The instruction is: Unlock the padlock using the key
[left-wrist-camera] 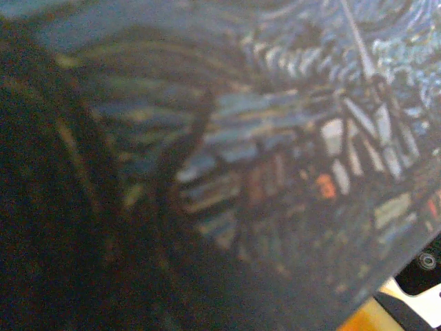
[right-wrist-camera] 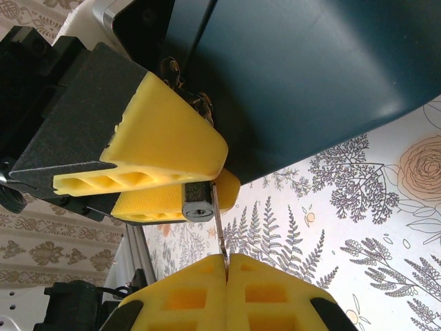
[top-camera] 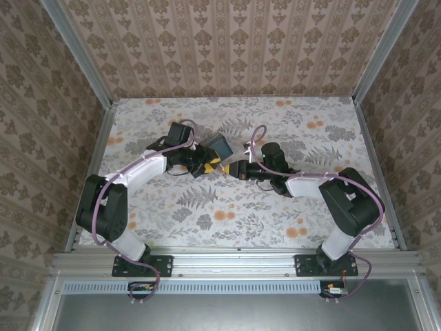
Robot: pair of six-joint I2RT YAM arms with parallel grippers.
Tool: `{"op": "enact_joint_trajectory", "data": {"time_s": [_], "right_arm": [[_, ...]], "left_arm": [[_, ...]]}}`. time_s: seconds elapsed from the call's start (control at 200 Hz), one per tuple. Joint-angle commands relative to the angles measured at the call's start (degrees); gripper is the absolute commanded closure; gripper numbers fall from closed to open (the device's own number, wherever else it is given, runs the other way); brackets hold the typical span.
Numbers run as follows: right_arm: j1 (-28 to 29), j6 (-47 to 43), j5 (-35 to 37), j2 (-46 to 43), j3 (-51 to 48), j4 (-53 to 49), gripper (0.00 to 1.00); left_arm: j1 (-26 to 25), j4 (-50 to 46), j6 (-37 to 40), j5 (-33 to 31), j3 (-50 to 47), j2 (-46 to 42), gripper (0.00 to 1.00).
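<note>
The padlock is a small metal piece held above the table's middle. A dark blue box's swirl-printed face sits blurred right against the left wrist camera. In the right wrist view the box's smooth blue side rises at the upper right, and the padlock's small silver keyhole end is clamped between the yellow fingers of my left gripper. My right gripper is shut on the key, a thin blade pointing up. The blade's tip lies against the right edge of the keyhole end, beside the slot.
The floral tablecloth spreads beneath both arms. Aluminium rails and patterned walls close in the left, right and back sides. The two grippers almost touch at the centre.
</note>
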Motion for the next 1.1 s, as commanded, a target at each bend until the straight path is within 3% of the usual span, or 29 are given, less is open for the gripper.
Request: {"op": "enact_joint_trajectory", "data": {"time_s": [0.0, 0.55, 1.095], "right_arm": [[0.6, 0.9, -1.3, 0.6, 1.7, 1.3, 1.0], [1.7, 2.5, 0.0, -2.7, -3.3, 1.7, 1.0], [1.7, 2.0, -0.7, -1.8, -0.9, 1.1, 1.0]], "left_arm": [[0.3, 0.7, 0.0, 0.9, 0.3, -2.1, 0.89], [0.9, 1.4, 0.3, -1.5, -1.2, -2.9, 0.9], [0.9, 1.3, 0.9, -0.7, -0.5, -2.3, 0.9]]}}
